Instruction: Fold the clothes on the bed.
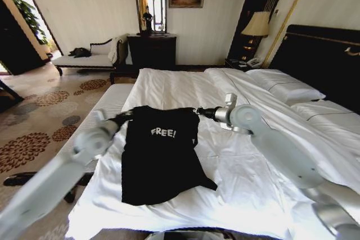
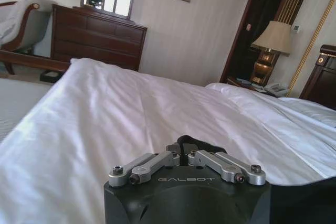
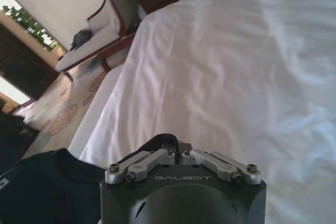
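White-duvet bed [image 1: 236, 139], hotel-type room. Left gripper [image 1: 125, 118] pinched closed on the black T-shirt [image 1: 160, 158] at its top-left shoulder; right gripper [image 1: 198, 112] likewise clamped on the top-right shoulder. Shirt lies on the duvet toward the bed's near left side, "FREE!" facing up, sleeves not visible at sides. Pillows [image 1: 287, 88] far right by the headboard [image 1: 326, 60].

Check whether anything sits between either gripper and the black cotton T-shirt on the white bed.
Nothing visible does. The left gripper and right gripper are each shut on a top corner of the black cotton T-shirt, which lies on the white duvet of the bed.
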Robot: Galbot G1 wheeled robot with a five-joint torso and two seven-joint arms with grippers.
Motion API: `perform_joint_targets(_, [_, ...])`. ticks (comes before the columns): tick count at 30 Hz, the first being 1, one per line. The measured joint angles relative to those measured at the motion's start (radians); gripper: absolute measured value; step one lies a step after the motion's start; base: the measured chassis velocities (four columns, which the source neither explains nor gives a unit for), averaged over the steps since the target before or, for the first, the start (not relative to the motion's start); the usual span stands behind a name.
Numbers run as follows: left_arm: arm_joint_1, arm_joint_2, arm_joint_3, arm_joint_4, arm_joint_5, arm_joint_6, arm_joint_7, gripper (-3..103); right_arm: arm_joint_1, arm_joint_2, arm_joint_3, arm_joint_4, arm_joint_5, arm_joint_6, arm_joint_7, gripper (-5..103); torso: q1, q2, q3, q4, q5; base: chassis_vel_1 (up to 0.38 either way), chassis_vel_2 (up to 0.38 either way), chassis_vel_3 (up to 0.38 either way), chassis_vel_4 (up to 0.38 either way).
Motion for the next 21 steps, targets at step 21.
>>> perform_joint_targets(21, [-0.409, -0.310, 0.231, 0.624, 0.131, -0.062, 0.133, 2, 0.157, 0.128, 0.014, -0.450, -0.315, 0.048, -0.232, 1, 0.000, 0.000, 0.000, 0.0008, -0.0006, 0.000, 0.000, 0.000, 0.000])
